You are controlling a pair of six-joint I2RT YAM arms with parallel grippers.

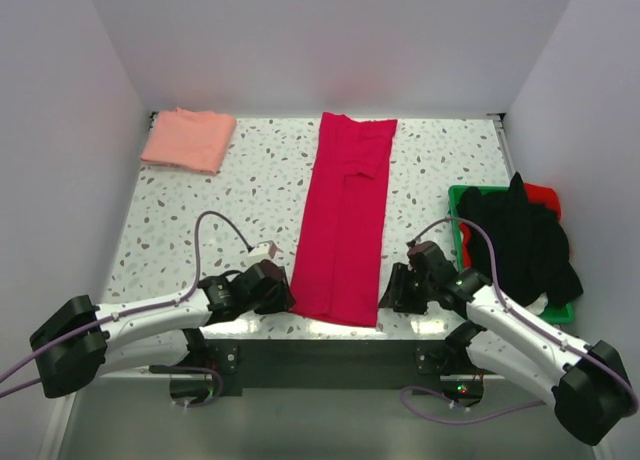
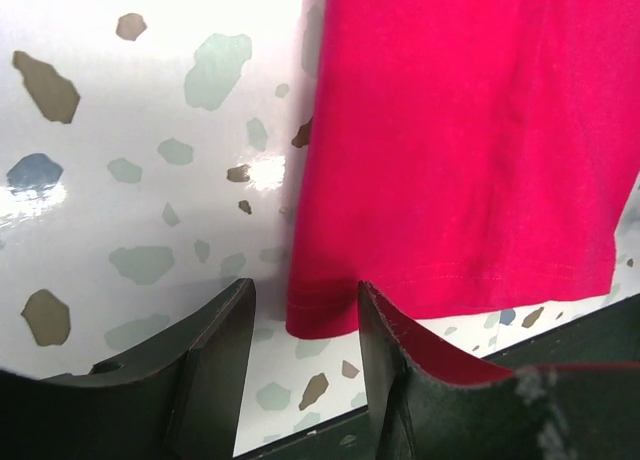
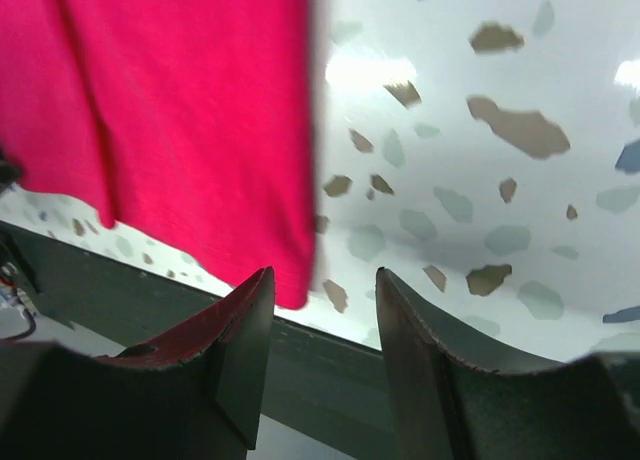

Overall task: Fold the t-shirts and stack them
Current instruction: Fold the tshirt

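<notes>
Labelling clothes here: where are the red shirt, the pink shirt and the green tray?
red shirt (image 1: 343, 220), top external view, middle of the strip.
pink shirt (image 1: 187, 140), top external view, its centre.
green tray (image 1: 475, 189), top external view, far rim.

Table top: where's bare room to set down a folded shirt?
Largest bare patch: left, between the folded pink shirt, the crimson shirt and the left gripper. A narrower one lies between the crimson shirt and the green tray. Crowded: near edge, where the right gripper also sits.

My left arm (image 1: 140, 325) stretched low from the lower left of the frame, left gripper (image 1: 280, 290) angled down with fingers parted, my right arm (image 1: 520, 330) mirroring it from the lower right, right gripper (image 1: 393, 288) likewise about half open
</notes>
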